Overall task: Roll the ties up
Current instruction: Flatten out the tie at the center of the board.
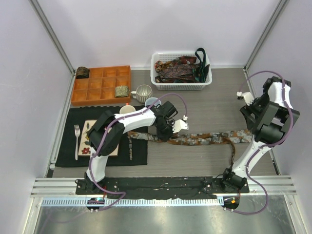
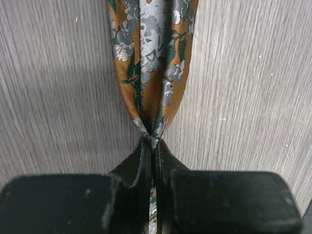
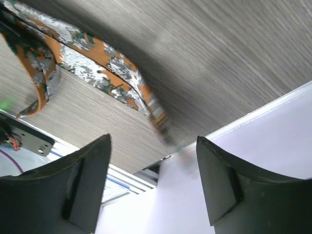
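A long rust-orange tie with a grey and green floral pattern (image 1: 204, 140) lies stretched across the table from the placemat to the right arm. My left gripper (image 1: 165, 130) is shut on its left part; in the left wrist view the tie (image 2: 151, 58) bunches into the closed jaws of the left gripper (image 2: 152, 146). My right gripper (image 1: 253, 114) is open and empty, raised at the right wall; its wrist view shows the tie's right end (image 3: 97, 73) below the right gripper (image 3: 153, 161). More ties (image 1: 178, 68) fill the white basket. Two rolled ties (image 1: 82, 72) (image 1: 121, 91) sit at the orange tray.
A white basket (image 1: 207, 84) stands at the back. An orange compartment tray (image 1: 100, 85) is at the back left. Three mugs (image 1: 142, 92) stand beside it. A black placemat (image 1: 68, 146) holds a fork (image 1: 76, 141) and a floral square plate (image 1: 87, 127).
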### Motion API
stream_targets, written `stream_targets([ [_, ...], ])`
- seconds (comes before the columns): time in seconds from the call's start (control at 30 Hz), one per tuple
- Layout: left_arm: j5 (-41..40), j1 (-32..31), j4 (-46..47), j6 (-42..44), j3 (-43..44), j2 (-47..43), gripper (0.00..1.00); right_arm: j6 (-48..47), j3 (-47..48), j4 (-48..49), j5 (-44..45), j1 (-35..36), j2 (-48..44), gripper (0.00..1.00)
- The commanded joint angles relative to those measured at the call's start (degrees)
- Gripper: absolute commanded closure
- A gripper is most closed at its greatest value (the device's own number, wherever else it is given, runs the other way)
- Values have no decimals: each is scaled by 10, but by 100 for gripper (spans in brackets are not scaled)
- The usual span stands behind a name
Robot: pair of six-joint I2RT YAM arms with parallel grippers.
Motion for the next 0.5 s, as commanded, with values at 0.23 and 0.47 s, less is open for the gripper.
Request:
stream_targets([
  [0.23, -6, 4, -18, -39, 1, -10, 67, -57, -151, -91, -136, 11, -148, 5],
  [0.47, -9, 7, 1, -47, -18, -23, 62, 73, -320, 64, -94, 100, -254, 3],
])
